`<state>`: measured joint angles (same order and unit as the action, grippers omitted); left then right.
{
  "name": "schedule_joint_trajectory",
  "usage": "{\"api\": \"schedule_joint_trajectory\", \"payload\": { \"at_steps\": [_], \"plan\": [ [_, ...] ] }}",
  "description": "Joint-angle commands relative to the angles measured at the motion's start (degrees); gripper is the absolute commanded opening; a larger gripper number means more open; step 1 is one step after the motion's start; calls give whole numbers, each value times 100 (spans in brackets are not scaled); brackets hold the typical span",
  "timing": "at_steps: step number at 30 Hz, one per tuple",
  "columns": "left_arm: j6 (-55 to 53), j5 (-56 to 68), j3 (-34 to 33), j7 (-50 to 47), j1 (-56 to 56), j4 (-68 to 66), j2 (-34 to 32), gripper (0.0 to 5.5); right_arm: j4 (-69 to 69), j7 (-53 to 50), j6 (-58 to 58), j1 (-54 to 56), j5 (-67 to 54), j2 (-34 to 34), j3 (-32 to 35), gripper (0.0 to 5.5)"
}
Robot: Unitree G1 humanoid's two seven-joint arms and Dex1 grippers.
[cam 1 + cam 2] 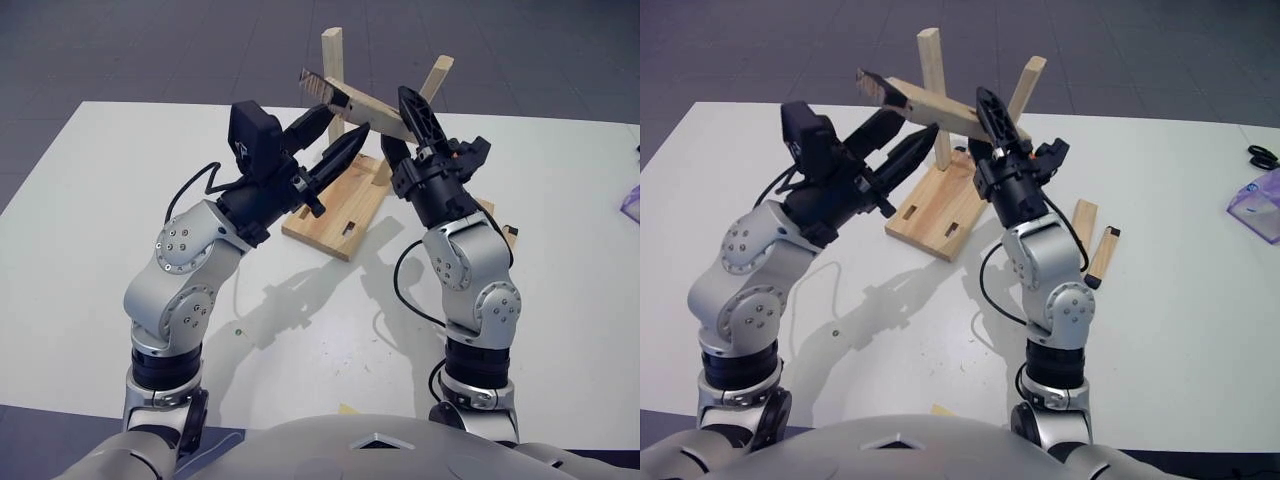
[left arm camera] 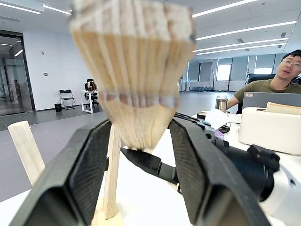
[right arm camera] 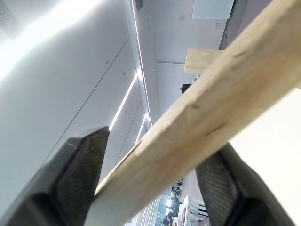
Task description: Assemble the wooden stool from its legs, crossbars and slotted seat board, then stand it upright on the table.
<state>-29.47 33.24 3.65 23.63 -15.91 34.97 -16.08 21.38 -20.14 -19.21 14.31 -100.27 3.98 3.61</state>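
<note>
**Wooden bar [image 1: 360, 100] held aloft, one end in the left fingers, the other between the closing right ones.**
The right gripper [image 1: 400, 125] is closing on the bar's lower end. The bar's long axis climbs from those fingers toward the left gripper [image 1: 345, 125], whose fingers hold the other end. The slotted seat board [image 1: 330, 220] lies on the worktop [image 1: 120, 180] below both, with two legs [image 1: 333, 60] standing in it.
</note>
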Motion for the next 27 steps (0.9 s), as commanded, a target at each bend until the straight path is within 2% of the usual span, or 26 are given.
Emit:
{"api": "schedule_joint_trajectory", "payload": {
  "at_steps": [1,9,16,17,20,23,27],
  "plan": [
    [403,-538,112,237,335,-194,-310,204,-23,115,-67,166,182,1,85,224],
    [817,-884,-40,471,289,-483,-499,204,-43,263,-268,125,371,-10,45,118],
    [1003,-1025,-126,692,204,-718,-652,204,-28,336,-385,63,514,-21,55,106],
    [973,-1018,-135,689,203,-734,-653,241,-8,341,-381,43,584,-33,51,106],
    [753,-835,-381,419,153,-774,-502,280,9,383,-317,3,1288,-243,86,105],
    [354,-284,-995,-116,-169,-794,-251,331,-44,359,-352,-203,2259,-675,148,105],
    [140,-61,-1338,-278,-389,-919,-354,398,-34,373,-416,-587,3008,-904,218,104]
  ]
}}
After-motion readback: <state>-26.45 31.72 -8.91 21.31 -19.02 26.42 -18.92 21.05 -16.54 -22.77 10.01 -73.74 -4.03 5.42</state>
